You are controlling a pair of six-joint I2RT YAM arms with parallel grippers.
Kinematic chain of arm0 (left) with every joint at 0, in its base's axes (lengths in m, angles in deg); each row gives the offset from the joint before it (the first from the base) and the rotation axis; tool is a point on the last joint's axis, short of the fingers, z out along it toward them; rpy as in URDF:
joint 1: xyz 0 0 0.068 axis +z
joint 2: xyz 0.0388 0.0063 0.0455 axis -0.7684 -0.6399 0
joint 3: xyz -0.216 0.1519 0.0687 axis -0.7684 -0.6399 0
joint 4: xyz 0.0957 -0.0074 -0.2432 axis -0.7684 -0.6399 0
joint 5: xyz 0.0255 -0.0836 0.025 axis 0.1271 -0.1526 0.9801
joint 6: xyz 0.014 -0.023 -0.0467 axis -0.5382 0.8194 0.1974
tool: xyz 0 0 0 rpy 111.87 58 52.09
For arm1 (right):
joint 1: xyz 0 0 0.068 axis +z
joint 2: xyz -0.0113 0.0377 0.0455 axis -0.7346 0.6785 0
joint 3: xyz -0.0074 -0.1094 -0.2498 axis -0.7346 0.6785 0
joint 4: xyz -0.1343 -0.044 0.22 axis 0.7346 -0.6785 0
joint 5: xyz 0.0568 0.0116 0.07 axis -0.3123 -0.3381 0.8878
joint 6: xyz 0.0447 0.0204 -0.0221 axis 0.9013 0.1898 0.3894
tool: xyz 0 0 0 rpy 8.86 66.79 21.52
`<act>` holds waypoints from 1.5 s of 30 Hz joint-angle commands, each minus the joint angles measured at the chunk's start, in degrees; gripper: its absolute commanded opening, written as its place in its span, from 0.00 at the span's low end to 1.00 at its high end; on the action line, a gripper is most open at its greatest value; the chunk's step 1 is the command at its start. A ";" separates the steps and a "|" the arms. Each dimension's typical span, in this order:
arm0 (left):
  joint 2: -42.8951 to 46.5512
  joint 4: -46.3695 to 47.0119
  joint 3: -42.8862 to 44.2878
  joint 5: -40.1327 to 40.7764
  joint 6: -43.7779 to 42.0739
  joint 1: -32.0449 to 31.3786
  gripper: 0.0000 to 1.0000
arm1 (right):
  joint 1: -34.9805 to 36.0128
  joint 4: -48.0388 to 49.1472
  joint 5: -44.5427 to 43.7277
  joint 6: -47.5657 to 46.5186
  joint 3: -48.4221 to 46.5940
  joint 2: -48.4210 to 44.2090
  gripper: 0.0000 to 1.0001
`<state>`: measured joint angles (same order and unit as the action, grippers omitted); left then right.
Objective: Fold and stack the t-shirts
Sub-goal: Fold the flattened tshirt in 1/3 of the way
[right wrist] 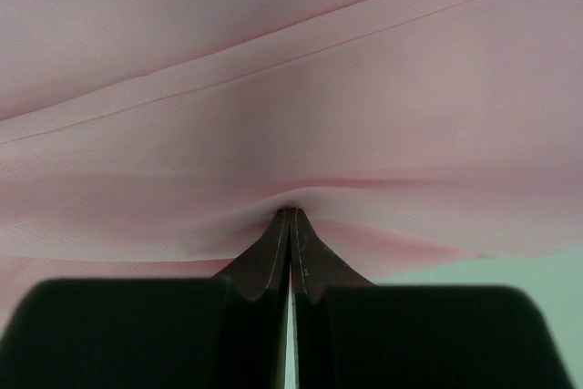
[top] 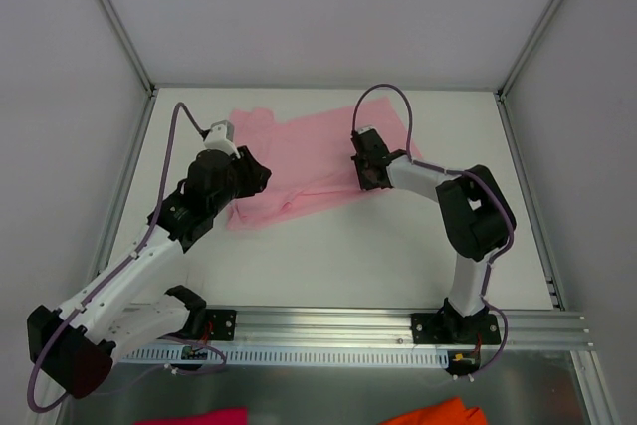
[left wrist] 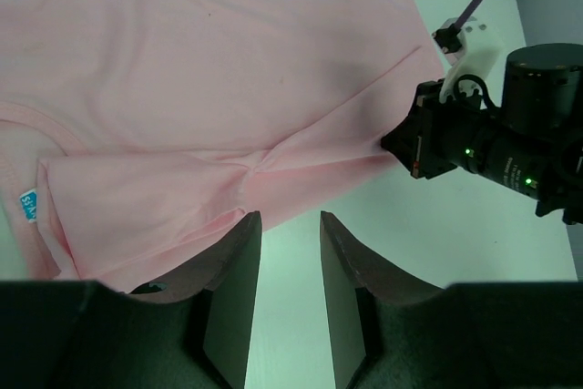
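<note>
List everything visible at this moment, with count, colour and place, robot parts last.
t-shirt: one, light pink, lying rumpled on the far half of the table
neck label: one, blue, at the shirt's collar
table: one, white, under the shirt
rail: one, silver, along the table's near edge
magenta cloth: one, bottom edge of the top view, left, cut off
orange cloth: one, bottom edge of the top view, right, cut off
left arm: one, white and black, left side
right arm: one, white and black, right side
left end effector: one, black, part open, in the air above the shirt's left part
right end effector: one, black, shut on the t-shirt
</note>
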<state>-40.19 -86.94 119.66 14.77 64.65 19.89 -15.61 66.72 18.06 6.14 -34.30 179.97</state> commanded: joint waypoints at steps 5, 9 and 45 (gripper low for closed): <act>4.56 -2.29 1.70 2.93 -0.21 -0.61 0.34 | 4.45 -2.40 2.22 2.63 4.25 -5.73 0.02; 2.01 -3.86 4.43 5.13 -1.17 -0.61 0.34 | 10.69 -5.12 1.00 6.58 7.95 -11.00 0.02; -47.54 8.37 21.29 -2.69 -5.30 4.74 0.00 | 1.66 -5.91 -5.17 -4.39 -21.20 4.35 0.01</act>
<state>-86.33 -79.68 134.79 13.63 60.71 22.36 -10.56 62.54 8.29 4.65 -48.24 182.31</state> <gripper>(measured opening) 0.006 0.015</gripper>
